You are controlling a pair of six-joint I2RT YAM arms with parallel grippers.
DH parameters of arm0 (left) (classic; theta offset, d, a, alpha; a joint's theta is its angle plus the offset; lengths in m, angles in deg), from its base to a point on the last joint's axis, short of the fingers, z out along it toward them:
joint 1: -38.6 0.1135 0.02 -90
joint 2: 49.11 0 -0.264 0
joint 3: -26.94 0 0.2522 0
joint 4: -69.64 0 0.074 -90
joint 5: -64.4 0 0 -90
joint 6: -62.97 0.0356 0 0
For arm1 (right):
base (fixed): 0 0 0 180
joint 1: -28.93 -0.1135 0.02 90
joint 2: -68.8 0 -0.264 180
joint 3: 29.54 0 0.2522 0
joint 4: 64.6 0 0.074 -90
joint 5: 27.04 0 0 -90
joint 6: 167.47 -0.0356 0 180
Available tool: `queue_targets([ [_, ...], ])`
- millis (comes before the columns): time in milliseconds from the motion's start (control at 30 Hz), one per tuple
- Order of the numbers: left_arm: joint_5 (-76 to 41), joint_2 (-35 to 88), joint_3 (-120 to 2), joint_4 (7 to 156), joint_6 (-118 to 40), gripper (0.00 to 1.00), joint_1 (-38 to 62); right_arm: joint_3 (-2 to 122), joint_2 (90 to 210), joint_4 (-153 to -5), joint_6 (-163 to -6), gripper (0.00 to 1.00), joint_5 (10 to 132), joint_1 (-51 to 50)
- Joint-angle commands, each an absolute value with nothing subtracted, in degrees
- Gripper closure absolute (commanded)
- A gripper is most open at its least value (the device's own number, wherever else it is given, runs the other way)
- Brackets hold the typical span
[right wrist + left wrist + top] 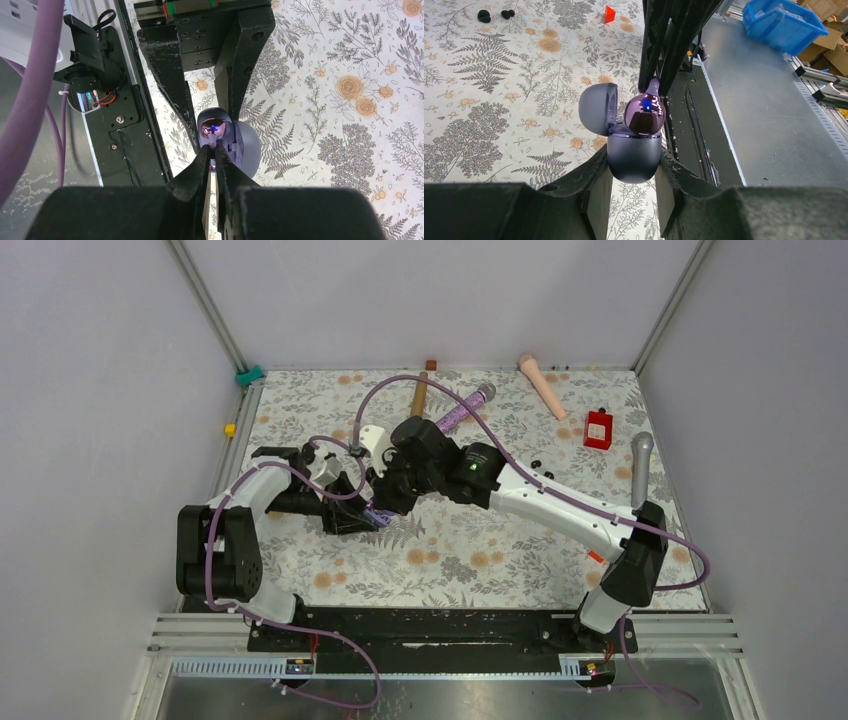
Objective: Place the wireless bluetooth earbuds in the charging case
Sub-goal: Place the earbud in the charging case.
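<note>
Earbud [644, 112], glossy lilac, sits at the mouth of the charging case [634, 157], its stem pinched in the closed right gripper [655, 85]. The left gripper [634, 180] clamps the case's body, lid swung open, above the floral tabletop [499, 100], where two black earbuds [484, 16] lie well apart from it.

Bright even light, soft shadows; glare on earbud [644, 114]; near foreground blurry in wrist cams

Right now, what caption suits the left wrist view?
Left end effector grips the open case; right end effector holds a shiny earbud at its opening.
</note>
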State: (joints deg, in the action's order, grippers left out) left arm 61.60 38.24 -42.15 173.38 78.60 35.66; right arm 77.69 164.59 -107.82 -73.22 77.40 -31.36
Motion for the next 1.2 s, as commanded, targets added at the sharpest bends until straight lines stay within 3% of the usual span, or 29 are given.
queue_targets([
  [0,67.38,36.06,-42.37,175.63,80.61,1.00,35.83,75.74,162.95,-107.16,-72.43,1.00,76.82,-32.06],
  [1167,67.26,34.94,-41.49,175.65,81.56,1.00,36.34,75.68,164.07,-105.97,-73.41,1.00,76.24,-31.71],
])
